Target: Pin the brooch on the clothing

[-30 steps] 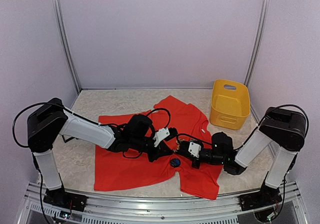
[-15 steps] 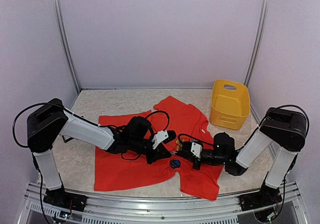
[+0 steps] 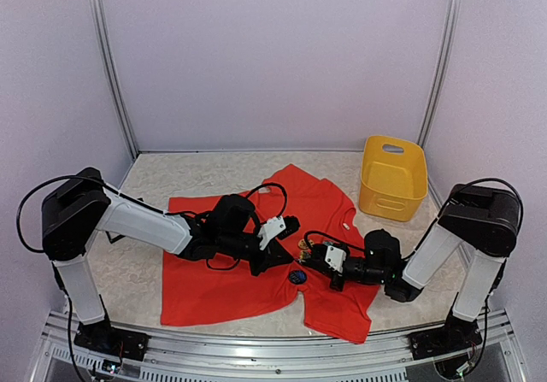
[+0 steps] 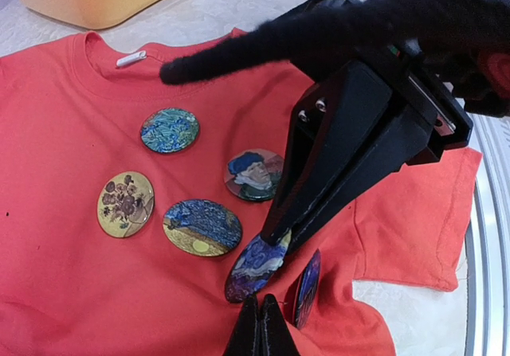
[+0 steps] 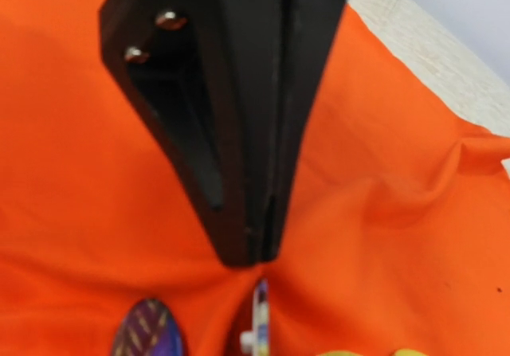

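Beige speckled tabletop (image 3: 197, 173): lilac walls (image 3: 273, 57) around.
Red soft T-shirt (image 3: 214, 292): flat, creased.
Left claw (image 4: 259, 302), right claw (image 5: 259, 252): both pinched together.

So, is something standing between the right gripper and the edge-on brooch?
Nothing visible does. The right gripper, shut, points straight at the edge-on brooch over the red T-shirt; the starry brooch lies to one side, not between them.

Blue swirl-patterned brooch (image 4: 256, 266) on red T-shirt (image 4: 72, 292) (rumpled)
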Controlling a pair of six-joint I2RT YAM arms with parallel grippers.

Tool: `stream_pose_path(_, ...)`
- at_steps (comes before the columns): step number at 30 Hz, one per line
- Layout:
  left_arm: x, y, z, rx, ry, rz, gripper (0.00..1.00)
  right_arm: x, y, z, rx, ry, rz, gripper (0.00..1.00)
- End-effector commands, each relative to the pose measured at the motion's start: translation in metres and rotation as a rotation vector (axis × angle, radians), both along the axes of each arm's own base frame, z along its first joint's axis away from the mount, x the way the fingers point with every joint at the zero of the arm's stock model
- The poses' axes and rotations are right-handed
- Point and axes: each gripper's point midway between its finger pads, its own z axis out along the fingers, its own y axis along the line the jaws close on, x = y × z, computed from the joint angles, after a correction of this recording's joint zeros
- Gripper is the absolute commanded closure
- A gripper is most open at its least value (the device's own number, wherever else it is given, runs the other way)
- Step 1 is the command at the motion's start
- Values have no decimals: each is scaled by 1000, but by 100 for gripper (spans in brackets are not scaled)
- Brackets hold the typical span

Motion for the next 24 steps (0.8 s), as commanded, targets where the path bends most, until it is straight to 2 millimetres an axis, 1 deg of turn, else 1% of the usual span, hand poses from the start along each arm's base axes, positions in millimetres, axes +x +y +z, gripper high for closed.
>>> stream_pose_path(1,3,-5,20,-56,-28,-5,100,-11,5,3,20,1,32,100)
stream_pose_path(5,4,-4,15,-44,-23,3,100,-20,8,21,89,28,77,100)
stream_pose_path(8,5,-3,13,-41,-21,9,100,-25,8,29,123,43,94,100)
stream_pose_path(11,4,-2,14,-43,-22,10,100,-27,5,31,138,52,93,100)
stream_pose_path(15,3,-2,14,-43,-21,5,100,-29,7,33,154,74,103,100)
stream_pose_path(23,0,1,12,-38,-9,2,100,-24,9,36,177,89,87,100)
stream_pose_path(24,0,2,12,-36,-7,4,97,-22,9,35,178,91,77,100)
